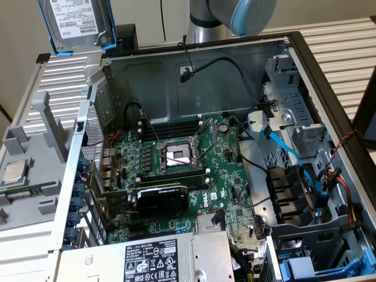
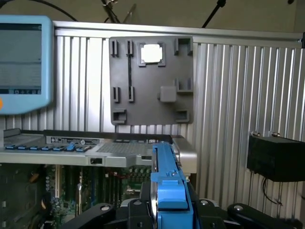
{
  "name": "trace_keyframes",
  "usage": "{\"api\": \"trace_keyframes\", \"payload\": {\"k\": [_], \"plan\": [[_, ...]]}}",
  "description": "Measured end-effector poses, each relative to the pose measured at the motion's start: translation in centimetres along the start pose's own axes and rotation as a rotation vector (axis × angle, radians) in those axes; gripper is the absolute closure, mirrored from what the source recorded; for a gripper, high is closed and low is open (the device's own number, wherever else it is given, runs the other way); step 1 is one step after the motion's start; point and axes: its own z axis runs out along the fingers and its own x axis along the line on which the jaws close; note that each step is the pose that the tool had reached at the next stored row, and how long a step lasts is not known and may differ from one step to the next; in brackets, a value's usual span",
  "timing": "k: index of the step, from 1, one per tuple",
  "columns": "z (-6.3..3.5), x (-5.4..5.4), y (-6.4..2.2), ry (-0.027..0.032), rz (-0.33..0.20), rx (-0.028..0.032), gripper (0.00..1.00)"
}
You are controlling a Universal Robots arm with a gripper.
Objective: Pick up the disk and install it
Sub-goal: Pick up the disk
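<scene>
The disk (image 1: 75, 23) hangs in the air above the far corner of the open computer case (image 1: 194, 70), at the exterior view's left. Its white Toshiba label faces the camera and a blue plastic frame wraps its edges. In the wrist view the disk (image 2: 167, 183) stands edge-on, blue frame toward the camera, with my gripper (image 2: 169, 212) shut on it. A black finger (image 2: 102, 212) sits on either side of the disk. The disk is well clear of the drive bays (image 1: 294, 194) at the exterior view's right.
The case holds a motherboard (image 1: 176, 170) with an open processor socket (image 1: 178, 155), a black graphics card (image 1: 161, 197), a grey power-supply box (image 1: 158, 258) and loose cables (image 1: 282, 147). A grey fixture plate (image 1: 29, 164) with a processor chip (image 1: 14, 171) lies left of the case. A black box (image 2: 276, 155) sits on the ribbed table.
</scene>
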Motion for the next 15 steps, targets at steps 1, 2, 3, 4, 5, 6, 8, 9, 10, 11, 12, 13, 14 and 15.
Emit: {"api": "trace_keyframes", "payload": {"k": [1, 2, 3, 4, 5, 6, 8, 9, 10, 11, 12, 13, 14, 15], "plan": [[0.0, 0.2, -0.11, -0.0002, 0.0, 0.0, 0.63], [0.01, 0.4, -0.21, -0.0004, 0.0, 0.0001, 0.63], [0.02, 0.5, -0.33, -0.0006, 0.0, 0.0002, 0.63], [0.02, 0.7, -0.46, -0.0007, 0.0, 0.0001, 0.63], [0.02, 0.8, -0.6, -0.0008, 0.0, 0.0, 0.63], [0.03, 0.9, -0.73, -0.0008, 0.0, 0.0, 0.63], [0.03, 1.2, -0.99, -0.0011, 0.0, 0.0, 0.63], [0.04, 1.3, -1.15, -0.0012, 0.0, 0.0, 0.63], [0.05, 1.4, -1.31, -0.0013, 0.0, -0.0001, 0.63], [0.05, 1.5, -1.46, -0.0014, 0.0, -0.0001, 0.63], [0.06, 1.6, -1.6, -0.0015, 0.0, -0.0002, 0.63], [0.07, 1.8, -1.75, -0.0016, 0.0, -0.0001, 0.63], [0.07, 1.9, -1.89, -0.0017, 0.0, -0.0002, 0.63], [0.08, 2.0, -2.07, -0.0017, 0.0, -0.0003, 0.63]]}}
